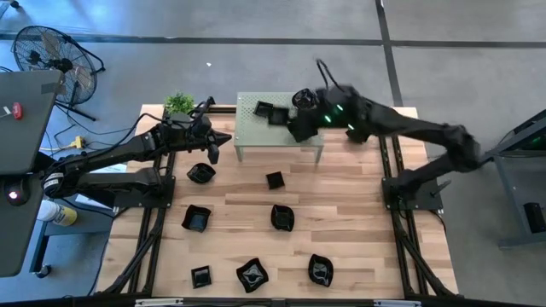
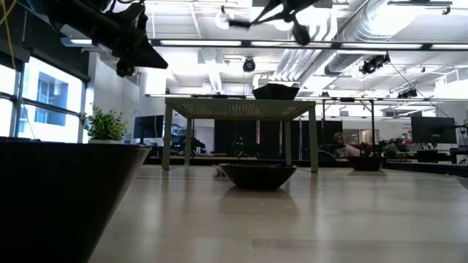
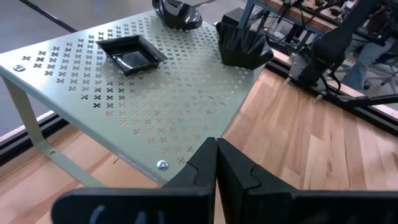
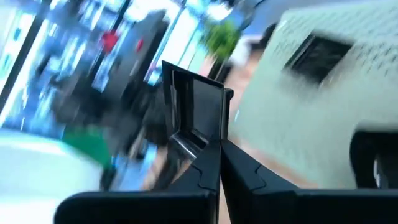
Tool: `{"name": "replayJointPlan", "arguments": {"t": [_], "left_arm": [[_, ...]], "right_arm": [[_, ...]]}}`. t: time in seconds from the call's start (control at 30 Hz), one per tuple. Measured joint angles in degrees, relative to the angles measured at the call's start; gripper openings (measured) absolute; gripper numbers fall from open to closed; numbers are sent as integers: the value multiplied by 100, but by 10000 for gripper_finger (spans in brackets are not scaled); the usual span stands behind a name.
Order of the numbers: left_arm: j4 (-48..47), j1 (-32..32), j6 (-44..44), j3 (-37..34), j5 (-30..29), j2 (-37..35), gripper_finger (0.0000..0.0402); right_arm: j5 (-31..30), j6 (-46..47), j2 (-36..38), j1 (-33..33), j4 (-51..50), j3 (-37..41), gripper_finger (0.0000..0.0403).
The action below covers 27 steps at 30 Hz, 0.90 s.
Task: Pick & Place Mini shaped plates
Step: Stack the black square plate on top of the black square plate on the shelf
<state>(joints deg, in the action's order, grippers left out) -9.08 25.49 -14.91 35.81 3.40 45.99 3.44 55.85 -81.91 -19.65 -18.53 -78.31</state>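
With both arms raised over the far half of the worktop (image 1: 341,213), I read the left gripper (image 1: 223,138) as pressed together on nothing, hovering just left of the rack (image 1: 256,136); its fingers (image 3: 205,168) meet flat in the wrist view. On the rack I see a square plate (image 3: 130,53) lying flat near its far left, and a ridged plate (image 3: 242,45) to its right. My right gripper (image 1: 275,113) is over the rack's far side, clamped on a square dish (image 4: 196,112) that stands on edge between its fingers. Seven more plates (image 1: 282,217) lie scattered on the bare wood nearer me, well apart from both grippers. A plant (image 1: 179,103) sits at the far left corner.
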Motion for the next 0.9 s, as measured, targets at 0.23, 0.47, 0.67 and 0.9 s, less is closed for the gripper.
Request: {"name": "replayJointPlan", "arguments": {"t": [0.23,0.47,0.67,0.9], "left_arm": [[222,-1,-143,0,-13,-1,1],[209,1,-191,0,-13,-3,1],[210,-1,-211,0,-11,-3,1],[210,-1,-211,0,-9,-3,1]], "right_arm": [[55,262,-1653,-563,-186,-1615,2],[393,812,-2395,-899,-468,-2018,1],[446,1042,-2538,-1126,-662,-1885,1],[493,1082,-2623,-1247,-867,-1835,1]]}}
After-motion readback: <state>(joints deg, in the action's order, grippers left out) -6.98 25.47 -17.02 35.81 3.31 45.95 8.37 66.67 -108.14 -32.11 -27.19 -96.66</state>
